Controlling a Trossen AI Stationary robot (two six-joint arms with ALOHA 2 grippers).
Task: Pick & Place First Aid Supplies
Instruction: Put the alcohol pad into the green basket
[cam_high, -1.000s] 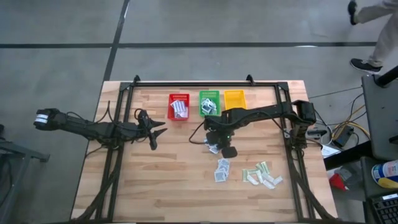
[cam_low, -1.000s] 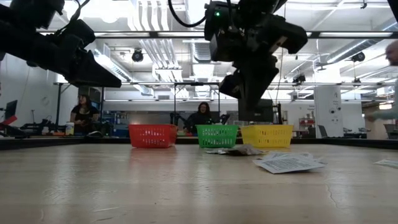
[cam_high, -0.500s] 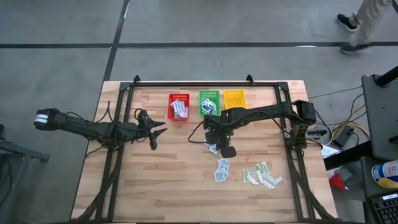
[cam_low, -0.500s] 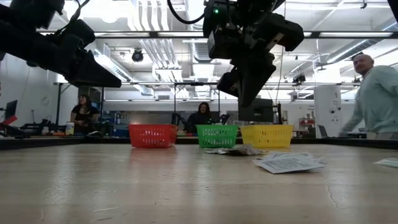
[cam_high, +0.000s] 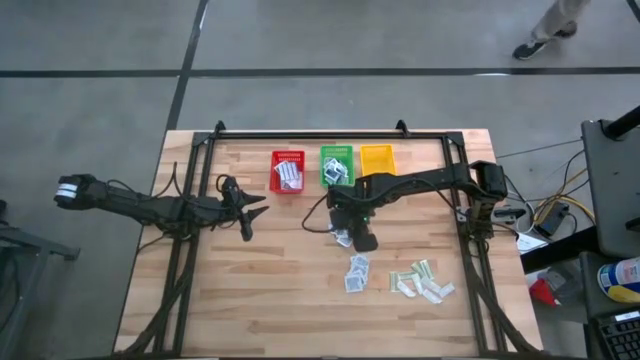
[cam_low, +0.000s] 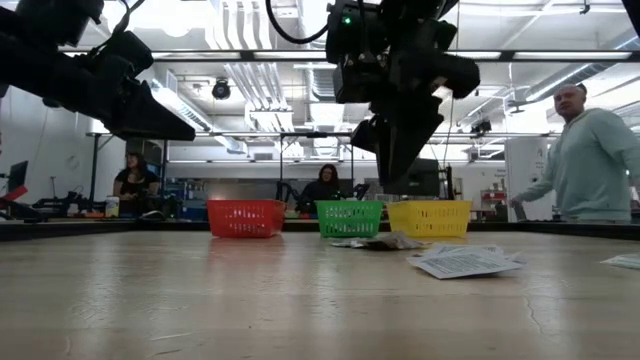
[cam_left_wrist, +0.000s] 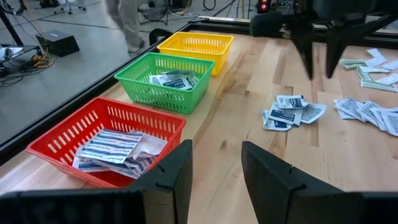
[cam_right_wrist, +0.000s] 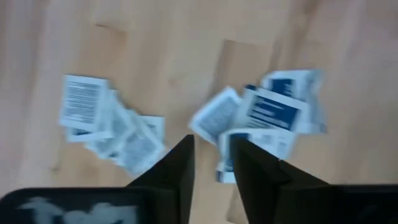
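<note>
Small square white-blue packets lie flat on the wooden table in two clusters (cam_high: 345, 238) (cam_high: 356, 273); pale green-beige strips (cam_high: 420, 281) lie to their right. My right gripper (cam_high: 362, 240) hangs open above the nearer-to-baskets cluster (cam_right_wrist: 267, 118), pointing steeply down, nothing between its fingers (cam_left_wrist: 318, 71). My left gripper (cam_high: 245, 210) waits open at the table's left, pointing toward the baskets (cam_left_wrist: 214, 174). The red basket (cam_left_wrist: 106, 143) holds oblong packets, the green basket (cam_left_wrist: 168, 81) holds square ones.
Red (cam_high: 287, 172), green (cam_high: 337, 165) and yellow (cam_high: 377, 158) baskets stand in a row at the far edge. A black frame (cam_high: 310, 133) borders the table. People show in the room behind (cam_low: 590, 160). Bare wood lies at the near left (cam_high: 250, 300).
My right gripper has tipped slightly while staying above the packets. A person has walked into the background at the right.
</note>
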